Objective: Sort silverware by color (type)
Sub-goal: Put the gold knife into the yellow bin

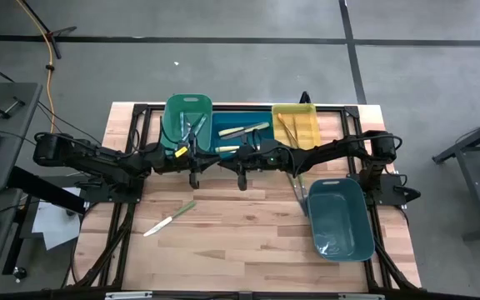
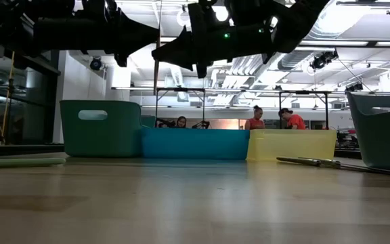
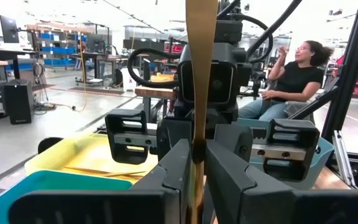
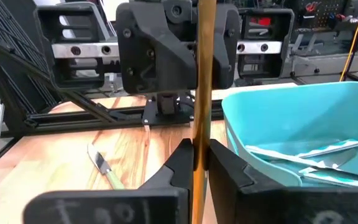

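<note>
— So, how far along is the sorting?

— Mostly done, I'd judge. Silverware (image 1: 192,127) already lies in the green plastic bin (image 1: 168,117), the blue plastic bin (image 1: 223,121) and the yellow plastic bin (image 1: 315,125) along the far edge of the wooden desk (image 1: 248,250). The grey-teal plastic bin (image 1: 363,217) at the right looks empty.

— And what is left?

— Three loose pieces: a green-handled knife (image 1: 169,218) on the bare boards toward the left front, and two thin utensils (image 1: 298,190) just beside the grey-teal bin's left wall. Plus the one in the air.

— In the air?

— A brownish-handled utensil (image 3: 201,62), upright above the desk's middle. The left pincer (image 3: 197,152) is clamped on it, and the right pincer (image 4: 197,155), facing it, has its fingers pressed to the same handle — a hand-over, by the look of it. It has no bin yet.
</note>
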`<state>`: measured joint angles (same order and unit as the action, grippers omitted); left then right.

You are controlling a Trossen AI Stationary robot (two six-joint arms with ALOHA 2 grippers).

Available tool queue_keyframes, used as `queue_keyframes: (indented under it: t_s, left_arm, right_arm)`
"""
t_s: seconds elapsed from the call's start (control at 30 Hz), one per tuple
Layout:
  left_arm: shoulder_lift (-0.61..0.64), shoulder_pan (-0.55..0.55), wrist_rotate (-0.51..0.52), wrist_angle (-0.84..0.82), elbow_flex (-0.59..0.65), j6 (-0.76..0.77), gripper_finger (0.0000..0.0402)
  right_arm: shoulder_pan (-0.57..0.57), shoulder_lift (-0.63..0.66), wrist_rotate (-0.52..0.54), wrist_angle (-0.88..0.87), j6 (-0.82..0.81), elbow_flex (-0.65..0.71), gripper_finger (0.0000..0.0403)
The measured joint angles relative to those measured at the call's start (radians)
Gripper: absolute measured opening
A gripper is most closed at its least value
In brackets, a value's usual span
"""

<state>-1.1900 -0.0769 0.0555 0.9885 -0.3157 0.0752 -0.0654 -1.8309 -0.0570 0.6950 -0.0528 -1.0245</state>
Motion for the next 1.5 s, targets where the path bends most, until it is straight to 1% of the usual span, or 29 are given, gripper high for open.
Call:
queue_keyframes:
  t_s: [0.57,0.77,0.87,0.93,1.07,1.13,1.27,1.33,1.5]
  left_arm:
    - [0.000,0.000,0.001,-0.007,0.000,0.000,0.0047]
    - [0.017,0.000,-0.018,-0.070,0.000,0.001,0.0048]
    - [0.040,0.000,-0.018,-0.116,-0.001,0.001,0.0062]
    - [0.058,0.000,-0.018,-0.122,-0.001,0.001,0.0078]
    - [0.106,0.000,-0.002,-0.216,-0.001,-0.005,0.0117]
    - [0.137,0.000,0.016,-0.278,-0.001,-0.017,0.0134]
    - [0.220,0.000,0.036,-0.381,0.000,-0.025,0.0159]
    - [0.267,0.000,0.037,-0.431,0.000,-0.027,0.0163]
    - [0.386,0.000,0.063,-0.535,0.000,-0.046,0.0165]
  right_arm:
    - [0.000,0.000,0.000,0.000,0.000,0.000,0.0020]
    - [-0.006,0.013,0.000,-0.018,0.005,0.001,0.0020]
    - [-0.016,0.015,0.000,-0.046,0.004,0.001,0.0020]
    - [-0.025,0.015,0.001,-0.065,0.001,0.001,0.0020]
    - [-0.041,0.029,0.004,-0.107,0.001,0.009,0.0020]
    - [-0.044,0.060,0.031,-0.118,0.003,0.032,0.0020]
    - [-0.046,0.168,0.140,-0.136,0.020,0.125,0.0020]
    - [-0.045,0.249,0.202,-0.136,0.027,0.195,0.0020]
    - [-0.045,0.512,0.361,-0.107,0.005,0.418,0.0020]
